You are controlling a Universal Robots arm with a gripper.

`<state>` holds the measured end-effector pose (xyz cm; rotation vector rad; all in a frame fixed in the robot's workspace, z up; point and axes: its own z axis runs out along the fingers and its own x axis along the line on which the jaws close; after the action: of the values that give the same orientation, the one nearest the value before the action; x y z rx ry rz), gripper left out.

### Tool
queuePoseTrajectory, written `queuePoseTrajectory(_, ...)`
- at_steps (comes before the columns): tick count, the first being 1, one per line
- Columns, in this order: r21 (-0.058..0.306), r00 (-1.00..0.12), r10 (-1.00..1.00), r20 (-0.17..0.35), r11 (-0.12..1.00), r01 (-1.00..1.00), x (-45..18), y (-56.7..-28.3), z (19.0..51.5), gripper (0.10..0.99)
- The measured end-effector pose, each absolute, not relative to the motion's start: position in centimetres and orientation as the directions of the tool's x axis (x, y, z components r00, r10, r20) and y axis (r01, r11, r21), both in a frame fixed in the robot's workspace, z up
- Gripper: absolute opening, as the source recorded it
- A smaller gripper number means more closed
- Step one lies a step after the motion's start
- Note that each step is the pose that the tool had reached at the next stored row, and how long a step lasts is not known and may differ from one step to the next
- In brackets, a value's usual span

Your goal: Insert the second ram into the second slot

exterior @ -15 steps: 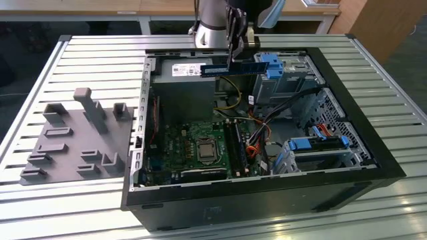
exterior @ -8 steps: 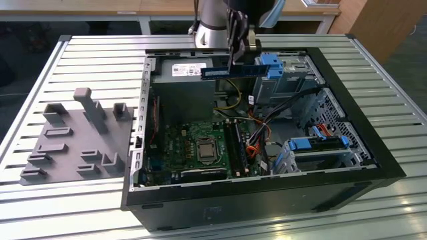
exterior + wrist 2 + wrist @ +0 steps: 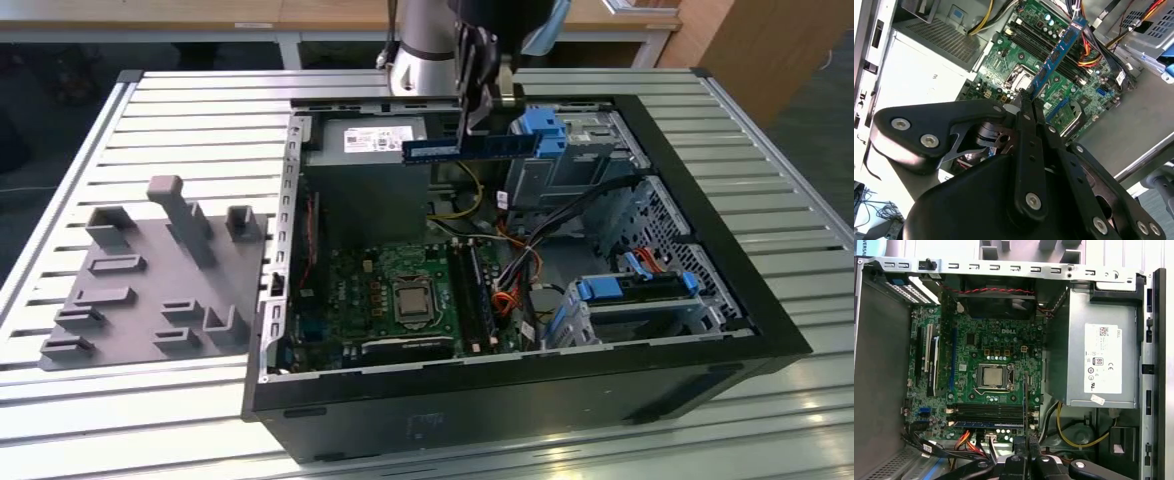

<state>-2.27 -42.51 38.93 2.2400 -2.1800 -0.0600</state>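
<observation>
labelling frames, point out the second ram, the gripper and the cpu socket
second ram (image 3: pixel 1059 52), second wrist view, mid board
gripper (image 3: pixel 1027 97), second wrist view, between fingertips
cpu socket (image 3: pixel 995 375), first wrist view, metal lid

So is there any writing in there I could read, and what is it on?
White label on the power supply: symbols and fine print, too small to read.
Motherboard: a white logo near the processor socket; other markings too small.
The second ram: nothing legible.

Case (image 3: pixel 287 250) open on top. Air between memory stick (image 3: pixel 514 146) in gripper (image 3: pixel 470 135) and memory slots (image 3: pixel 474 290) below: free. Orange cables (image 3: pixel 503 299) crowd slots' side; power supply (image 3: pixel 380 140), drive cage (image 3: pixel 587 150) flank approach.
</observation>
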Motion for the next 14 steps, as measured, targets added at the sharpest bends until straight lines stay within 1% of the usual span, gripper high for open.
queuePoseTrajectory(14, 0.038, 0.019, -1.0, -0.016, -0.02, -0.999, -2.3, -43.7, 38.9, 0.133)
